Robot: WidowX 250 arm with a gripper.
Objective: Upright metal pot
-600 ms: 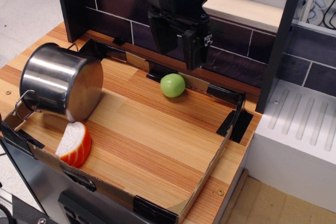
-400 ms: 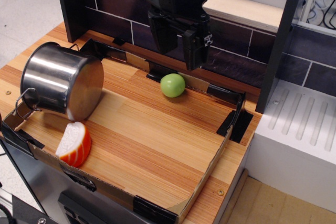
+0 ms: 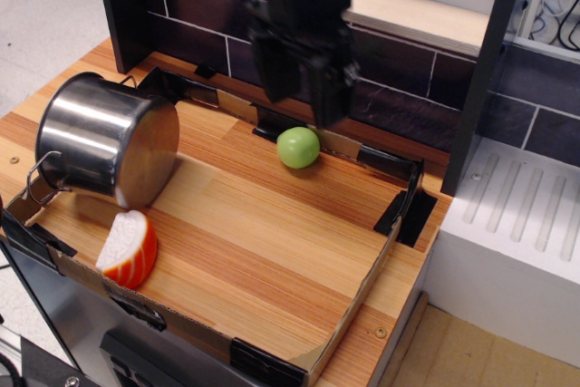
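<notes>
The metal pot (image 3: 100,138) lies on its side at the left end of the wooden tray floor, its flat base facing right and a wire loop handle (image 3: 36,183) at its lower left. My gripper (image 3: 302,108) hangs above the back of the tray, well to the right of the pot and just above the green ball (image 3: 298,147). It is motion-blurred; its two black fingers stand apart with nothing between them.
An orange-and-white wedge (image 3: 127,248) lies just in front of the pot. A low cardboard wall (image 3: 358,301) with black corner clips rims the wooden floor. A dark tiled back wall and a white drainer (image 3: 521,224) stand behind and to the right.
My gripper has shifted a little to the left and is now blurred with motion. The pot, ball and wedge have not moved.
</notes>
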